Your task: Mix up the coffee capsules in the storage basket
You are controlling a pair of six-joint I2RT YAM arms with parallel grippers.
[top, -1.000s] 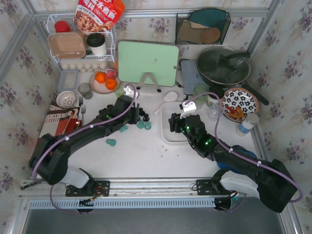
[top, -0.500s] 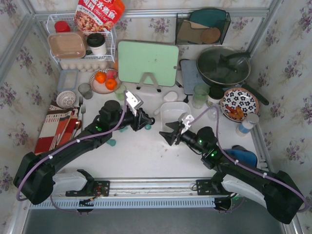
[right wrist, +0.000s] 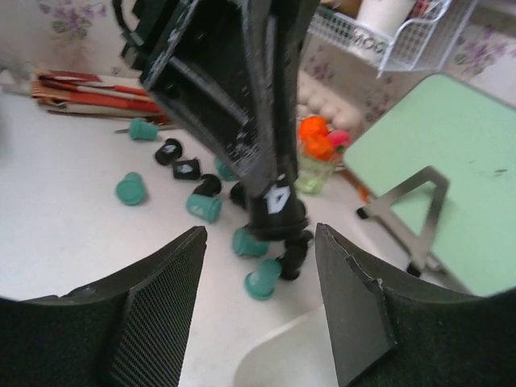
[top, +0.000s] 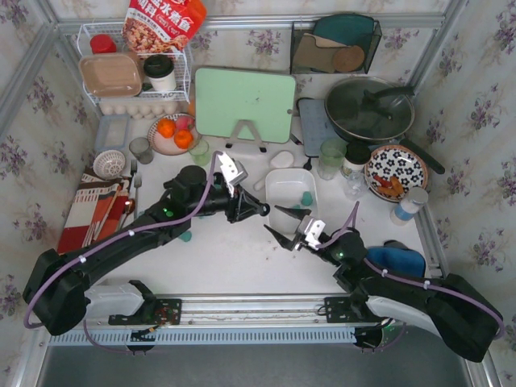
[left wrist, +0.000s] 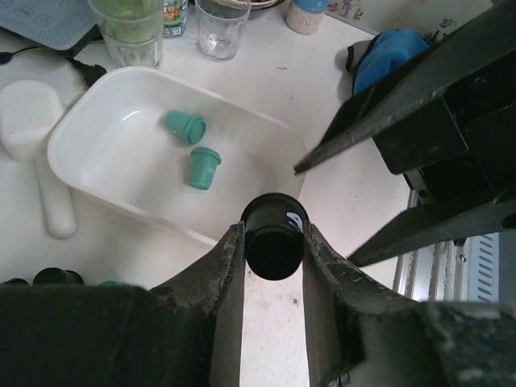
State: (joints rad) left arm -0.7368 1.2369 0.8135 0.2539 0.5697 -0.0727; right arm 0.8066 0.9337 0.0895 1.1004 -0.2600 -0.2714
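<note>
The white storage basket [top: 276, 182] stands at mid-table. The left wrist view shows two teal capsules [left wrist: 186, 126] lying in the basket [left wrist: 97, 153]. My left gripper [top: 258, 211] is shut on a black capsule [left wrist: 274, 246] and holds it above the table just left of the basket's near corner. The right wrist view shows the same capsule [right wrist: 276, 211] pinched in the left fingers. My right gripper [top: 281, 225] is open and empty, just in front of the basket and facing the left gripper. Several loose teal and black capsules [right wrist: 205, 207] lie on the table behind the held one.
A green cutting board on a stand [top: 244, 103] and a lidded pan [top: 369, 109] are at the back. A pale green cup [top: 330, 153], a glass [left wrist: 220, 24] and a white scoop [top: 278, 161] stand near the basket. A blue cloth [top: 395, 260] lies right.
My left gripper has moved right from the capsule pile to the basket's corner with the black capsule. My right gripper has pulled back out of the basket toward the near edge, open.
</note>
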